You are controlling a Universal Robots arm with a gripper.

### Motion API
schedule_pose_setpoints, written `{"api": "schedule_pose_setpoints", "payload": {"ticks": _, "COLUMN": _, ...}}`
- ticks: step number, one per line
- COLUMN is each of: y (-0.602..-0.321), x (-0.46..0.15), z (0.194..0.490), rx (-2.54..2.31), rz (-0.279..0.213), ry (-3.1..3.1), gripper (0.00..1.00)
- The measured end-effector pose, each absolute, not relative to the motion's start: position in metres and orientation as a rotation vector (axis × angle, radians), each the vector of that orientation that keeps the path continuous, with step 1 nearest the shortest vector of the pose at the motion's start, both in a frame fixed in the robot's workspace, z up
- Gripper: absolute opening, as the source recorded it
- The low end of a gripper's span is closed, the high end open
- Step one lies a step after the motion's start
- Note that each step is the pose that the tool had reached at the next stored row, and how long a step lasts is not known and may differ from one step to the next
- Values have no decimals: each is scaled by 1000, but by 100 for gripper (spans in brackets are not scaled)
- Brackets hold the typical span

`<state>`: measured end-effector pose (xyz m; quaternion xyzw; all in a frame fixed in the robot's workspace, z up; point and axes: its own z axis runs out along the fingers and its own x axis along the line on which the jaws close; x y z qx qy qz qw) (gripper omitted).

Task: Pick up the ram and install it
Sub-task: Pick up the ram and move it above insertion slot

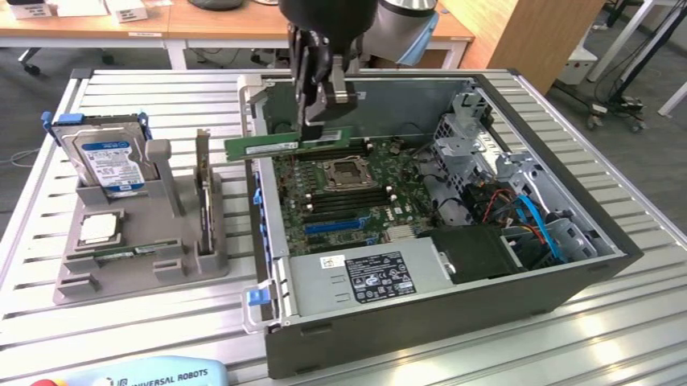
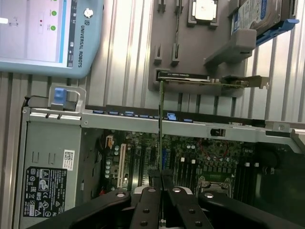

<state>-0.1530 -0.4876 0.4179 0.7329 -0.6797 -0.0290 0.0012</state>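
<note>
My gripper [image 1: 320, 129] is shut on the ram [image 1: 281, 145], a slim green stick held level above the motherboard of the open computer case [image 1: 429, 314]. The stick juts toward the exterior view's left, over the motherboard [image 1: 343, 189] edge. In the wrist view the ram [image 2: 160, 124] appears edge-on as a thin line running out from my gripper [image 2: 161, 179], with the motherboard [image 2: 205, 157] and its dark memory slots below it.
A grey holder [image 1: 129, 277] on the exterior view's left carries a blue-labelled hard drive [image 1: 102, 157], a square processor [image 1: 99, 227], an upright card [image 1: 202, 181] and another green stick [image 1: 121, 253]. A teach pendant [image 1: 140, 374] lies at the table's front edge. The power supply [image 1: 365, 277] fills the case's near side.
</note>
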Motion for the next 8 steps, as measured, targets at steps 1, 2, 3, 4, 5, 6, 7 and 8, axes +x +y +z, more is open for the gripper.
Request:
{"api": "schedule_pose_setpoints", "payload": {"ticks": 1, "y": -488, "x": -151, "z": 418, "rx": 2300, "rz": -91, "ry": -2135, "gripper": 12}}
{"api": "schedule_pose_setpoints", "payload": {"ticks": 2, "y": -488, "x": -149, "z": 418, "rx": 2299, "rz": -91, "ry": -2136, "gripper": 12}}
{"api": "schedule_pose_setpoints", "payload": {"ticks": 3, "y": -488, "x": -148, "z": 418, "rx": 2297, "rz": -91, "ry": -2138, "gripper": 12}}
{"api": "schedule_pose_setpoints", "payload": {"ticks": 4, "y": -488, "x": -146, "z": 418, "rx": 2295, "rz": -91, "ry": -2140, "gripper": 12}}
{"api": "schedule_pose_setpoints", "payload": {"ticks": 5, "y": -488, "x": -145, "z": 418, "rx": 2293, "rz": -91, "ry": -2142, "gripper": 12}}
{"api": "schedule_pose_setpoints", "payload": {"ticks": 6, "y": -488, "x": -143, "z": 418, "rx": 2291, "rz": -91, "ry": -2145, "gripper": 12}}
{"api": "schedule_pose_setpoints", "payload": {"ticks": 7, "y": -488, "x": -142, "z": 418, "rx": 2288, "rz": -91, "ry": -2148, "gripper": 12}}
{"api": "schedule_pose_setpoints", "payload": {"ticks": 8, "y": -488, "x": -141, "z": 418, "rx": 2284, "rz": -91, "ry": -2152, "gripper": 12}}
